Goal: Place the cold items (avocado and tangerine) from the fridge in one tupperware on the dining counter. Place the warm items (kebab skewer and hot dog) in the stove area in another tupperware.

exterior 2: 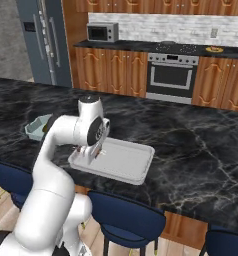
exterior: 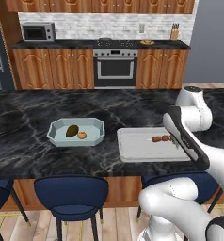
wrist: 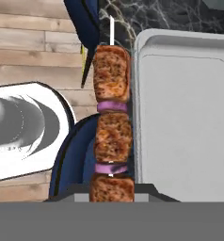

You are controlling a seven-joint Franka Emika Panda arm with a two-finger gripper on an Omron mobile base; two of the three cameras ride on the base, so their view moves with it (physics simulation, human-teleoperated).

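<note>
From my remote station, I saw the gripper (exterior: 174, 141) clenched on the kebab skewer (exterior: 161, 139), its fingers pinching a meat chunk on the stick. In the hand view the kebab skewer (wrist: 112, 127) ran straight out from the fingertips: three browned meat chunks with purple onion slices between them, then a bare white tip. It hung over the edge of the flat grey tupperware (exterior: 147, 148), whose rim lay just to one side of the fingers (I could not tell whether the meat touched the tray). Well away from the fingers, on the same black marble dining counter (exterior: 29, 150), sat the pale blue tupperware (exterior: 97, 123) holding the dark avocado (exterior: 72, 131) and the orange tangerine (exterior: 82, 135) side by side.
</note>
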